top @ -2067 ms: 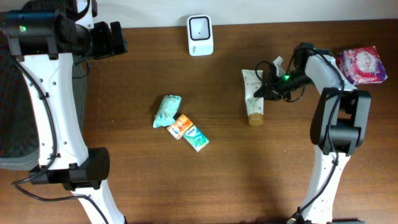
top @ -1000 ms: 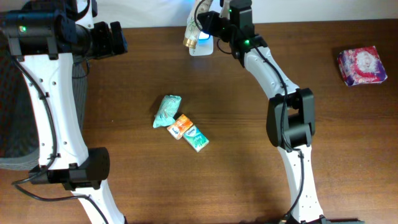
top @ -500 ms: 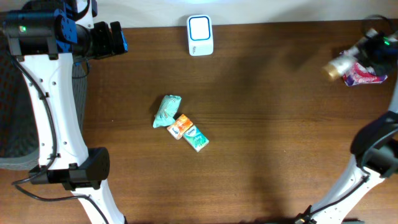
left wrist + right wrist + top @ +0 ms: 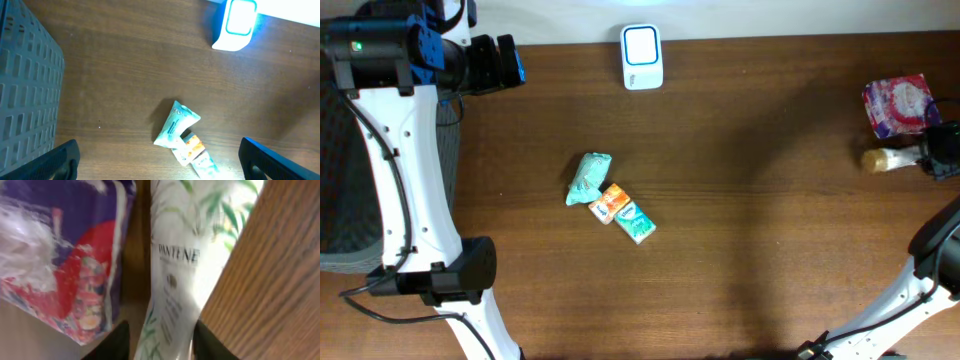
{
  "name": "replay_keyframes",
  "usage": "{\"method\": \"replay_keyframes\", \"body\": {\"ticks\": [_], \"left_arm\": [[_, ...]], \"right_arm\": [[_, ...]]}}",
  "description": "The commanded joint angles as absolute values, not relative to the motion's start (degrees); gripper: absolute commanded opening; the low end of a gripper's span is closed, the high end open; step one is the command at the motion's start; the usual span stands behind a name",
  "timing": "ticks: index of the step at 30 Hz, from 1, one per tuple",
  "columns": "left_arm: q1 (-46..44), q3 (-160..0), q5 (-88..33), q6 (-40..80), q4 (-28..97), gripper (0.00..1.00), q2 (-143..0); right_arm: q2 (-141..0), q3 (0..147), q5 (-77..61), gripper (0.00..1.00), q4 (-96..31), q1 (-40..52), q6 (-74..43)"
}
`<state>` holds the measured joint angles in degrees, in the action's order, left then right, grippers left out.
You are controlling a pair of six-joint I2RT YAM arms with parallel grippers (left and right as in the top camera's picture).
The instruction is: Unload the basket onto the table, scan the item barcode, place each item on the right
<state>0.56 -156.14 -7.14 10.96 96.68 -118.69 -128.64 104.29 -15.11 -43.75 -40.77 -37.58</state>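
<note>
Table (image 4: 770,250) edge: tube (image 4: 885,159) beside purple packet (image 4: 898,105)

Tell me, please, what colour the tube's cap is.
The cap is golden tan, clearest in the overhead view.

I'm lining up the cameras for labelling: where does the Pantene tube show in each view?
Overhead: the Pantene tube lies at the far right edge, just below the purple tissue pack in the picture.
Left wrist: not in it.
Right wrist: the tube fills the centre, running top to bottom, brand name readable.
Shared landmark: the purple tissue pack, on the left in the right wrist view.
</note>
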Motion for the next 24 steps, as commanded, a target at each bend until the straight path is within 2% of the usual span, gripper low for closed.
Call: {"method": "replay_keyframes", "body": {"ticks": [1, 4, 5, 6, 7, 8, 9, 13, 16, 18, 20, 24], "left_arm": [[0.56, -156.81, -7.73, 10.68, 96.71, 0.99, -117.19], [0.56, -156.81, -7.73, 10.68, 96.71, 0.99, -117.19], [0.56, -156.81, -7.75, 10.68, 96.71, 0.99, -117.19], [0.56, -156.81, -7.73, 10.68, 96.71, 0.99, -117.19], [0.56, -156.81, -7.73, 10.68, 96.71, 0.99, -117.19], [0.56, -156.81, -7.73, 10.68, 96.71, 0.99, -117.19], [0.56, -156.81, -7.73, 10.68, 96.71, 0.99, -117.19], [0.56, -156.81, -7.73, 10.68, 96.71, 0.99, -117.19], [0.56, -156.81, -7.73, 10.68, 96.71, 0.99, -117.19], [0.56, -156.81, -7.73, 10.68, 96.71, 0.99, -117.19], [0.56, -156.81, -7.73, 10.68, 96.71, 0.99, -117.19], [0.56, -156.81, -7.73, 10.68, 96.71, 0.99, -117.19]], "right_arm": [[-126.65, 107.85, -23.29, 0.50, -45.32, -40.47, -31.70], [-123.59, 114.61, -26.15, 0.51, -53.87, -40.29, -30.15], [-121.91, 116.60, -26.41, 0.54, -56.95, -39.92, -29.36], [-119.24, 118.41, -26.94, 0.62, -60.66, -38.87, -28.42], [-118.13, 118.63, -28.25, 0.66, -61.60, -38.28, -26.87], [-115.42, 118.63, -33.74, 0.77, -64.10, -36.18, -21.10], [-114.41, 118.63, -37.10, 0.83, -66.32, -34.50, -17.41], [-114.17, 117.47, -42.89, 0.90, -78.78, -20.82, 2.81], [-114.93, 113.21, -40.64, 0.90, -80.07, -4.91, 10.52], [-115.92, 109.56, -31.73, 0.93, -76.95, 6.42, 10.44], [-117.01, 107.61, -25.96, 0.93, -75.13, 13.45, 8.67], [-119.37, 106.39, -22.90, 0.69, -72.12, 27.46, 6.55]]}}
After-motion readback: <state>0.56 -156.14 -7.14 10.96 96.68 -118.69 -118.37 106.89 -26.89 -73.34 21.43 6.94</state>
